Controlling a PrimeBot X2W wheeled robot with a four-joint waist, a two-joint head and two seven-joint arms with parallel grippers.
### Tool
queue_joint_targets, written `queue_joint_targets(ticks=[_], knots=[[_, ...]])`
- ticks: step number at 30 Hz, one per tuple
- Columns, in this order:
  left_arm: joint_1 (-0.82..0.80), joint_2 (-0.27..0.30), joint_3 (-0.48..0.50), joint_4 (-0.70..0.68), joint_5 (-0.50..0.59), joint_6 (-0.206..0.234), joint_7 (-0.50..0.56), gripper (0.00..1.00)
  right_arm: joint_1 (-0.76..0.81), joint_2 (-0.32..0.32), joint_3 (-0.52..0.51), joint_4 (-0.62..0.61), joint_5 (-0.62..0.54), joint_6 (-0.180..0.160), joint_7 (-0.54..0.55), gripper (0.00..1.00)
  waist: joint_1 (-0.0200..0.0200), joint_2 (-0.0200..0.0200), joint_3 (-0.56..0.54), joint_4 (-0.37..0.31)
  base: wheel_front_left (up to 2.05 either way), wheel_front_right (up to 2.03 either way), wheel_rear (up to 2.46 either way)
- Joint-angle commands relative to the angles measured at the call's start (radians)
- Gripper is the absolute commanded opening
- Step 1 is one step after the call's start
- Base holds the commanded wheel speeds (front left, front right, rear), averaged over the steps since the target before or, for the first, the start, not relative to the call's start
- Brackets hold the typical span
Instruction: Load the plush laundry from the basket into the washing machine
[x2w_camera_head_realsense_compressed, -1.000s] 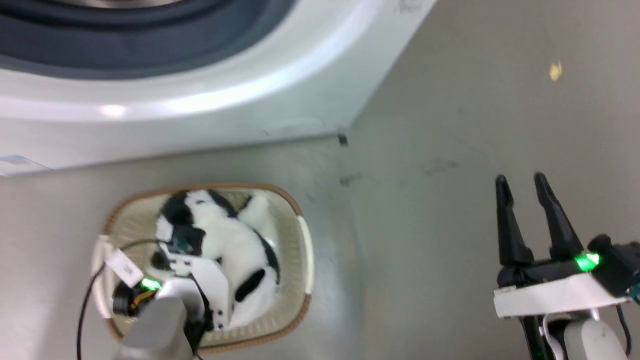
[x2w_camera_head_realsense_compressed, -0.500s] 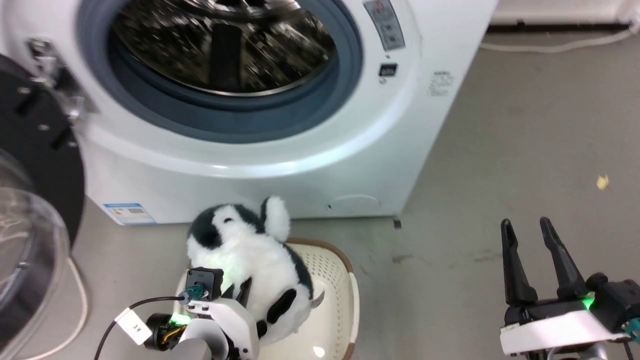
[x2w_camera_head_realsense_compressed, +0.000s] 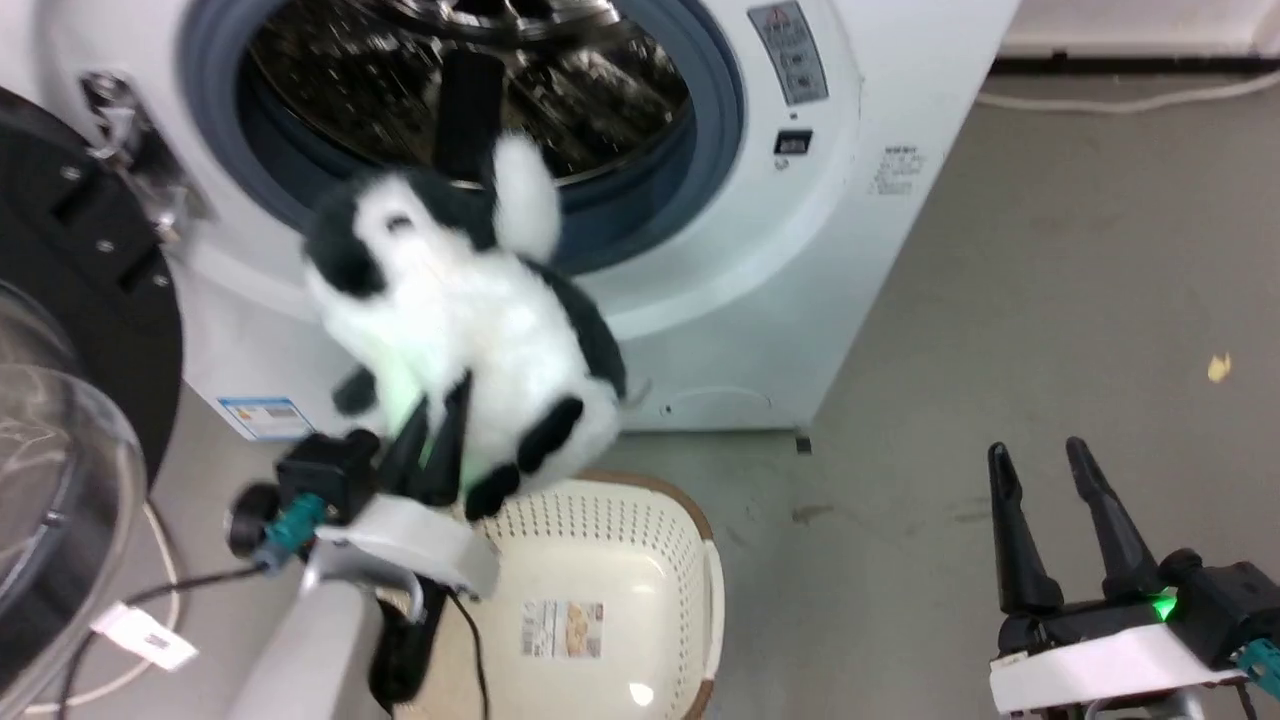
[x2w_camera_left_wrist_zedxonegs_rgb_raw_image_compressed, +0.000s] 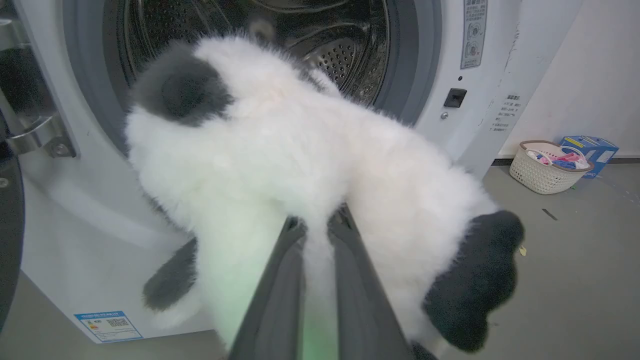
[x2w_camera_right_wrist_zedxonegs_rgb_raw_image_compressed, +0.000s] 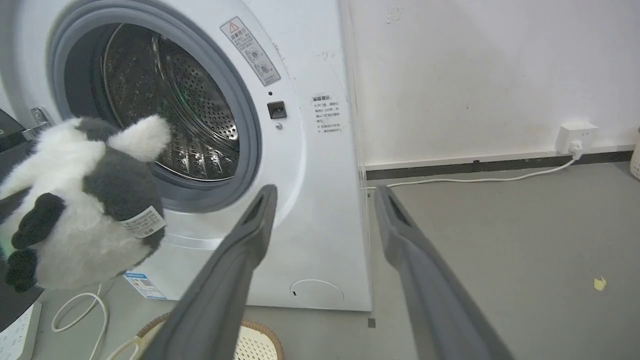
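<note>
Grey floor (x2w_camera_head_realsense_compressed: 1000, 250), white wall (x2w_camera_right_wrist_zedxonegs_rgb_raw_image_compressed: 475, 75) behind. Washing machine (x2w_camera_head_realsense_compressed: 860, 200) has its door (x2w_camera_head_realsense_compressed: 100, 330) swung open to the left, steel drum (x2w_camera_head_realsense_compressed: 560, 90) exposed. Left gripper (x2w_camera_head_realsense_compressed: 440, 425) is clenched on the plush laundry (x2w_camera_head_realsense_compressed: 470, 320), pinching white fur at its underside (tips buried in fluff in the left wrist view). Plush hangs in the air above the basket (x2w_camera_head_realsense_compressed: 620, 520), in front of the grey door seal (x2w_camera_head_realsense_compressed: 720, 110), outside the drum. Basket sits on the floor just in front of the machine, label (x2w_camera_head_realsense_compressed: 562, 627) visible on its bottom. Right gripper (x2w_camera_head_realsense_compressed: 1038, 452) is at lower right, jaws spread, gripping nothing.
</note>
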Motion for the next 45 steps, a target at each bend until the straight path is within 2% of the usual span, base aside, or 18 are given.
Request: queue_joint_targets(ticks=[1, 3, 7, 11, 16, 23, 29, 37, 43, 44, 45], knots=[[-0.015, 0.007, 0.006, -0.015, 0.004, 0.003, 0.0, 0.0, -0.015, 0.001, 0.002, -0.005, -0.004, -0.001, -0.004, 1.0, 0.0, -0.0001, 0.039, -0.02, 0.0, 0.0, 0.0], [-0.08, 0.034, 0.02, -0.076, 0.003, 0.005, 0.042, 0.0, -0.042, 0.001, 0.01, -0.011, 0.0, -0.001, -0.004, 1.0, 0.0, -0.0001, 0.104, -0.045, 0.0, 0.0, 0.0], [-0.181, 0.063, 0.032, -0.113, 0.008, 0.01, 0.102, 0.0, -0.074, 0.001, 0.019, -0.018, 0.01, -0.001, -0.004, 1.0, 0.0, -0.0001, 0.183, -0.075, 0.0, 0.0, 0.0], [-0.346, 0.101, 0.076, -0.12, -0.005, 0.025, 0.184, 0.0, -0.123, 0.001, 0.032, -0.026, 0.034, -0.001, -0.004, 1.0, 0.0, -0.0001, 0.292, -0.121, 0.0, 0.0, 0.0], [-0.558, 0.163, 0.089, -0.097, 0.009, 0.018, 0.282, 0.0, -0.185, 0.001, 0.054, -0.024, 0.09, -0.001, -0.004, 1.0, 0.0, -0.0001, 0.41, -0.179, 0.0, 0.0, 0.0], [-0.862, 0.214, 0.069, 0.055, 0.046, 0.005, 0.38, 0.0, -0.249, 0.001, 0.093, -0.003, 0.145, -0.001, -0.004, 1.0, 0.0, -0.0001, 0.527, -0.238, 0.0, 0.0, 0.0], [-1.068, 0.245, 0.052, 0.228, 0.094, 0.019, 0.421, 0.0, -0.297, 0.001, 0.128, 0.011, 0.18, -0.001, -0.004, 1.0, 0.0, -0.0001, 0.58, -0.284, 0.0, 0.0, 0.0], [-1.187, 0.283, 0.029, 0.425, 0.136, 0.036, 0.43, 0.0, -0.317, 0.001, 0.14, 0.017, 0.198, -0.001, -0.004, 1.0, 0.0, -0.0001, 0.615, -0.299, 0.0, 0.0, 0.0], [-1.208, 0.289, 0.019, 0.496, 0.139, 0.033, 0.386, 0.0, -0.322, 0.001, 0.138, 0.021, 0.199, -0.001, -0.004, 1.0, 0.0, -0.0001, 0.62, -0.292, 0.0, 0.0, 0.0], [-1.209, 0.287, 0.015, 0.504, 0.141, 0.032, 0.373, 0.04, -0.322, 0.001, 0.136, 0.021, 0.197, -0.001, -0.004, 1.0, 0.0, -0.0001, 0.618, -0.288, 0.0, 0.0, 0.0], [-1.208, 0.284, 0.013, 0.513, 0.141, 0.032, 0.359, 0.42, -0.322, 0.001, 0.133, 0.021, 0.194, -0.001, -0.004, 1.0, 0.0, -0.0001, 0.614, -0.284, 0.0, 0.0, 0.0]])
